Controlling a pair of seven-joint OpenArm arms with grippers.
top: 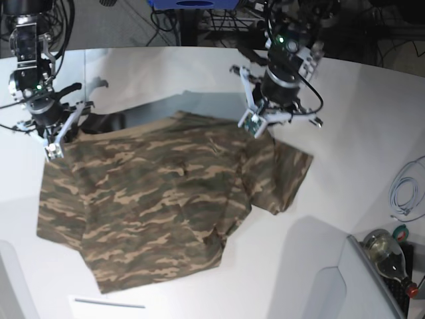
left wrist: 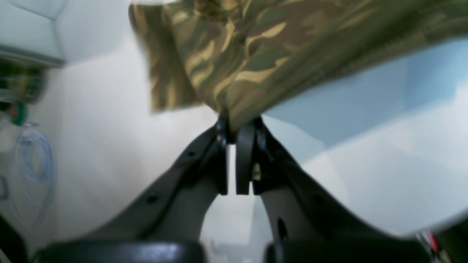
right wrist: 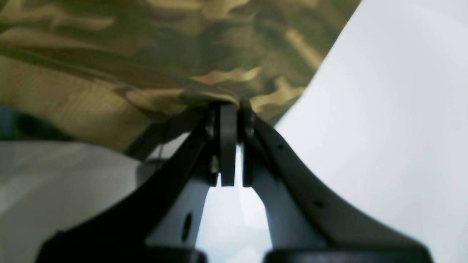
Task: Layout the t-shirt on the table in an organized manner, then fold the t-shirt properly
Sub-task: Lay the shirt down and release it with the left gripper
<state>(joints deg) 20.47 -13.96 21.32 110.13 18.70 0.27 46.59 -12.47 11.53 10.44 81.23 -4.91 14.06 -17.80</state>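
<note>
**inspector a:** toward the far edge of the wide white smooth tabletop (top: 358, 159), the soft green, brown and tan camouflage cloth t-shirt (top: 159, 199) is held up along its far side, each end pinched in a gripper. the rest of it slopes down toward the near edge. its long axis runs left to right across the table, between the two arms.

**inspector b:** grip state?

**inspector a:** left gripper (left wrist: 234, 126): jaws together, clamped on a bunched edge of the cloth, which fans out beyond the tips. right gripper (right wrist: 230, 109): jaws together, clamped on cloth in the same way. both grips are at the fingertips only.

**inspector b:** which arm is nearer the bulk?

**inspector a:** neither clearly. the body of the shirt hangs between them; in the base view one sleeve trails past the left gripper toward the right-hand edge. the span between the grips looks fairly taut, with a few creases near the middle.

**inspector b:** obstructions?

**inspector a:** a coiled pale cable (top: 405, 193) and a glass bottle (top: 385, 249) sit by the right-hand edge, well apart from the shirt. in my judgement the layout is not finished: the lower hem lies skewed, and laying the shirt flat calls for both arms to come down evenly.
</note>
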